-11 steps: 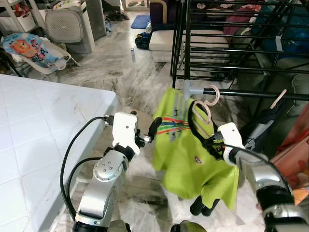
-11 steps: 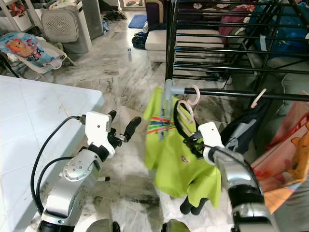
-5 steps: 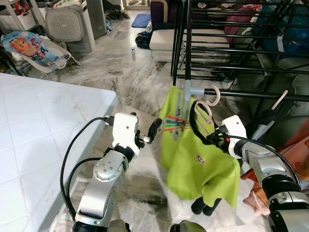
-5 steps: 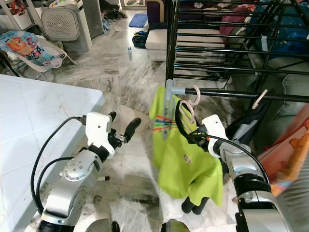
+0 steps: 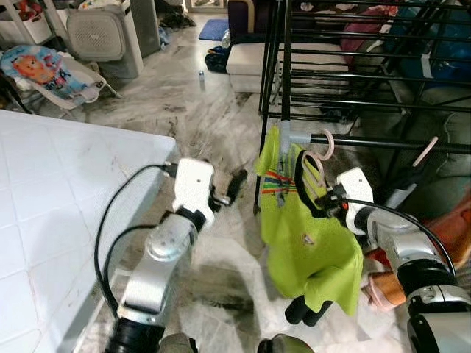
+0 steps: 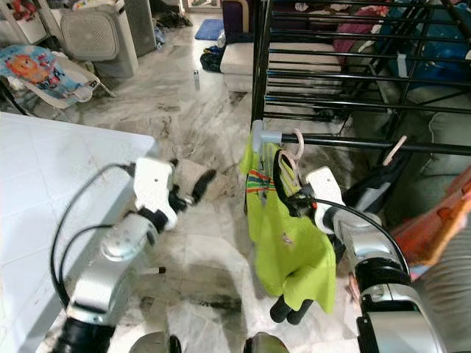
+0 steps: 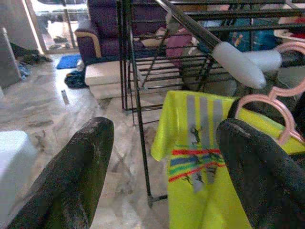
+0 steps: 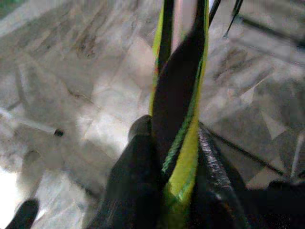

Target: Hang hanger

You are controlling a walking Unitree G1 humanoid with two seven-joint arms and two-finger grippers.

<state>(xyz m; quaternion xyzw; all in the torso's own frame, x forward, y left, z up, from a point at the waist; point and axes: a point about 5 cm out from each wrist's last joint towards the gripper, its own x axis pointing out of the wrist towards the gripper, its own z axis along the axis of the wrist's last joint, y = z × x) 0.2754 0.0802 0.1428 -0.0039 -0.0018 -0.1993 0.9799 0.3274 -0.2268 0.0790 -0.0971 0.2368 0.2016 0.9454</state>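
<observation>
A lime-green shirt (image 5: 305,239) hangs on a pale pink hanger. My right gripper (image 5: 324,200) is shut on the shirt's black collar and green fabric; its fingers (image 8: 138,181) pinch both. The hanger's pale pink hook (image 5: 326,145) curls over the black rail (image 5: 375,141) of the drying rack, just past the rail's grey end cap (image 5: 294,136). My left gripper (image 5: 232,184) is open beside the shirt, a little apart from it. Between its spread fingers (image 7: 71,176), the shirt (image 7: 200,143) and pink hook (image 7: 267,102) appear ahead.
A white tiled table (image 5: 44,206) fills the left. The black drying rack (image 5: 353,73) stands ahead with another pink hanger (image 5: 425,151) and dark clothes on its rail. Orange fabric (image 5: 456,220) is at the right edge. A fan unit (image 5: 99,33) and baby bouncer (image 5: 44,73) stand far left.
The shirt has swung right, closer to the rack's upright, and hangs narrower. My right gripper has moved right and up with the hanger. The left arm has shifted slightly.
</observation>
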